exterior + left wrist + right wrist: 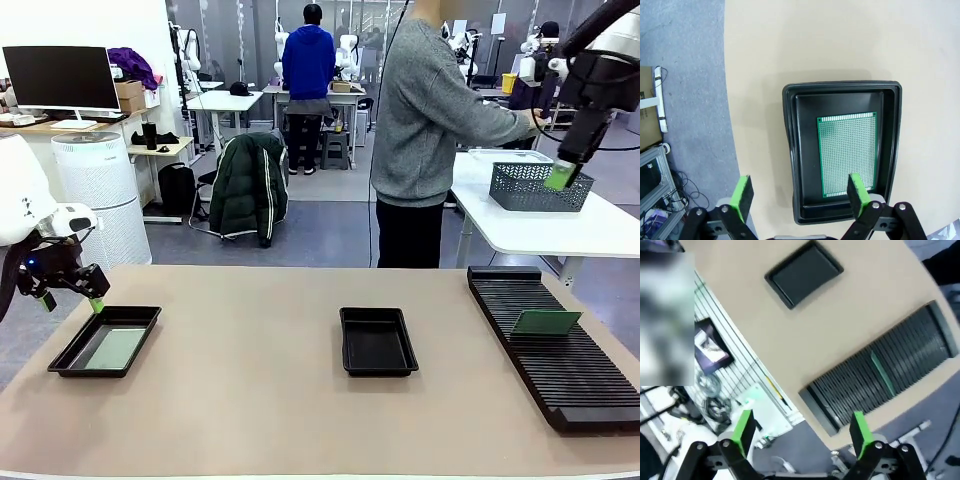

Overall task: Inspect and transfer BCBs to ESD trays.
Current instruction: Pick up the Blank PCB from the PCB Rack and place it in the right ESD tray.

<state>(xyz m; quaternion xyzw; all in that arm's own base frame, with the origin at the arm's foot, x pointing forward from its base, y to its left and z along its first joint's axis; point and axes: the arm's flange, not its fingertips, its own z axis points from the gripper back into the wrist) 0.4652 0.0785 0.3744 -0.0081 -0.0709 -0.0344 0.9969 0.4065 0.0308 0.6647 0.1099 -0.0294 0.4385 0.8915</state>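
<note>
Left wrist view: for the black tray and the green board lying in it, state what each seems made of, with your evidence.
Black tray: probably moulded plastic, semi-matt; smooth rounded rim with soft highlights. Green board: likely circuit-board laminate, slight sheen; a fine regular grid of dots, perhaps holes or pads, covers it. Looks alone cannot confirm either.

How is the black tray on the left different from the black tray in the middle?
The left tray holds a green board; the middle tray is empty. The left tray sits at the far left by the left gripper; the middle tray sits in the centre. Both are shallow, black and rectangular.
</note>
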